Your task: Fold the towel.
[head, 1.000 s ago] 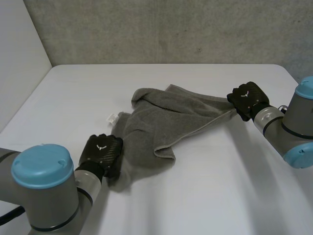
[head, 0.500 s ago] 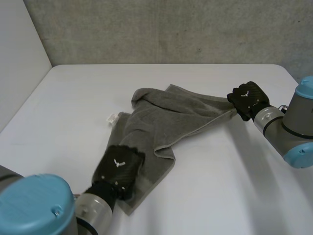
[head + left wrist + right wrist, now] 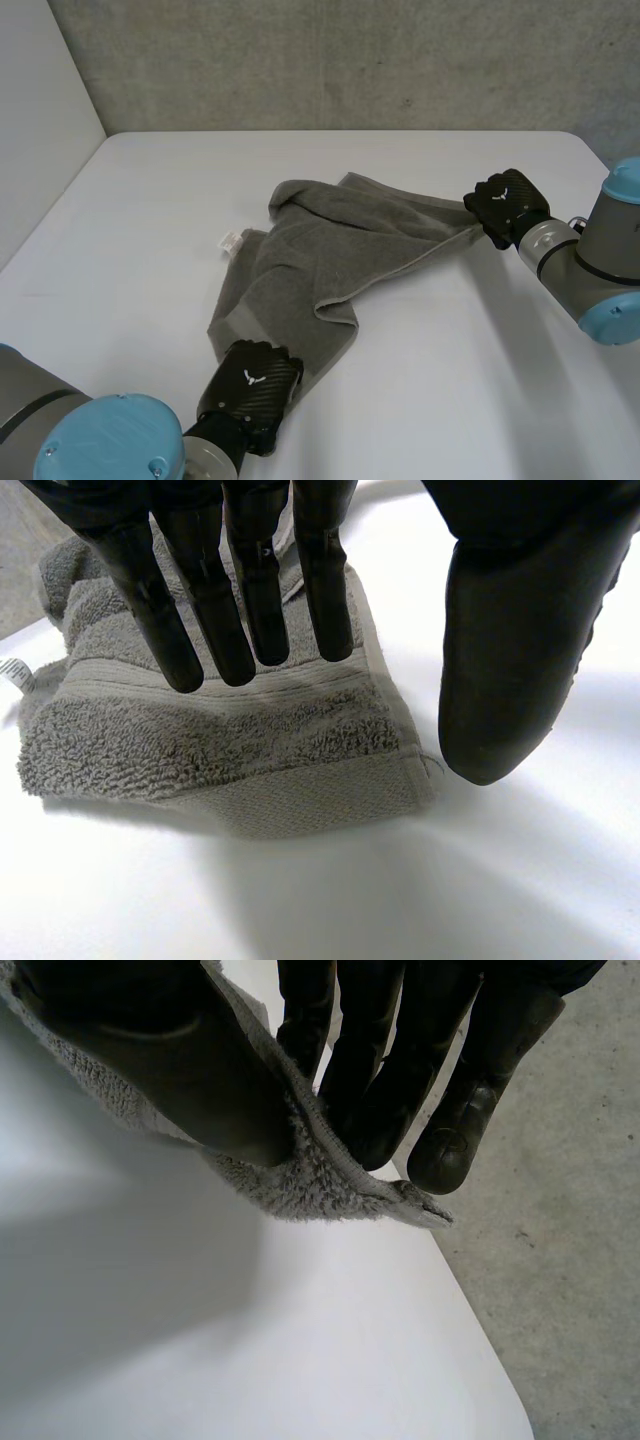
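Head view: right hand pinches towel corner — left hand released, fingers straight.

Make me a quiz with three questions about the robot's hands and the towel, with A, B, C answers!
1. Where is the left hand?
A) on a chair
B) at the towel's near corner
C) inside a box

2. What colour is the towel?
A) grey
B) red
C) yellow

3. What is the right hand doing?
A) lying flat and open
B) holding a cup
C) pinching a towel corner

Answers:
1 B: its straight fingers hang over that corner in the left wrist view.
2 A: the cloth looks grey in every view.
3 C: in the right wrist view the thumb and fingers squeeze the corner between them.
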You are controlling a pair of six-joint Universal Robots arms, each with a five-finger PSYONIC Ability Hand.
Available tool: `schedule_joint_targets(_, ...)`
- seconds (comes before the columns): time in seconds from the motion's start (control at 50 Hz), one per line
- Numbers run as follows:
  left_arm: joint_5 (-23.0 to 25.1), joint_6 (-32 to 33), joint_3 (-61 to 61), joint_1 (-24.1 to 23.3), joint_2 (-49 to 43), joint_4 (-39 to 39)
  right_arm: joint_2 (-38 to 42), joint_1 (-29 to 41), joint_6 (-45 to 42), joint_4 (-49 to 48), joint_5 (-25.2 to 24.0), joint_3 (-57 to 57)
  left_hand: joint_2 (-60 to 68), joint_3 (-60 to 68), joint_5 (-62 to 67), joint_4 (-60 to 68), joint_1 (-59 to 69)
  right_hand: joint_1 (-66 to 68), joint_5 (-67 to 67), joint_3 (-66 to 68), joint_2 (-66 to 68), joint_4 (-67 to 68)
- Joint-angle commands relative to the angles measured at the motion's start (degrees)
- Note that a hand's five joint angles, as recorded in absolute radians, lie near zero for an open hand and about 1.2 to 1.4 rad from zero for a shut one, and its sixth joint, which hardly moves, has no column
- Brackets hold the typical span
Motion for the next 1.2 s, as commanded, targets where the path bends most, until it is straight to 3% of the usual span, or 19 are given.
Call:
schedule_joint_targets(0.02, 0.0, 0.1, 0.1, 0.1, -1.9, 0.4, 0.0, 0.0, 0.0, 0.0, 0.0, 0.1, -1.1, -1.2, 0.3, -1.6, -1.1, 4.2, 3.6, 4.3, 5.2, 3.7)
schedule_joint_targets(0.24, -0.1, 2.7, 0.1, 0.1, -3.6, 3.4, 0.0, 0.0, 0.0, 0.0, 0.0, 0.2, 0.9, 0.8, 2.3, 0.5, 0.9, 4.2, 3.6, 4.3, 5.2, 3.7)
schedule_joint_targets(0.44, -0.1, 2.9, 0.7, 0.4, -3.7, 5.0, 0.0, 0.0, 0.0, 0.0, 0.0, 0.2, 23.7, 23.6, 25.2, 23.3, 23.8, 4.2, 3.6, 4.3, 5.2, 3.7)
schedule_joint_targets(0.88, -0.1, 3.0, 1.7, 1.2, -4.6, 6.2, 0.0, 0.0, 0.0, 0.1, 0.0, 0.3, 25.3, 25.2, 26.7, 24.8, 25.3, 4.1, 3.5, 4.2, 5.1, 3.6)
schedule_joint_targets(0.92, -0.1, 3.4, 2.4, 2.5, -4.9, 6.3, -0.1, 0.2, 0.0, 0.2, 0.1, 0.3, 46.0, 45.9, 47.4, 45.5, 46.0, 4.1, 3.5, 4.2, 5.1, 3.6)
schedule_joint_targets(1.08, 0.5, 6.2, 4.0, 7.9, -3.2, 4.9, -3.8, 0.2, 0.4, 4.1, 0.1, 0.6, 46.1, 46.0, 47.6, 45.7, 46.1, 4.2, 3.6, 4.3, 5.2, 3.7)
schedule_joint_targets(1.2, 0.9, 9.7, 4.4, 13.5, 7.9, 3.0, -10.9, -0.6, 0.8, 15.2, -0.4, 0.2, 46.1, 46.0, 47.6, 45.7, 46.1, 4.2, 3.6, 4.3, 5.2, 3.7)
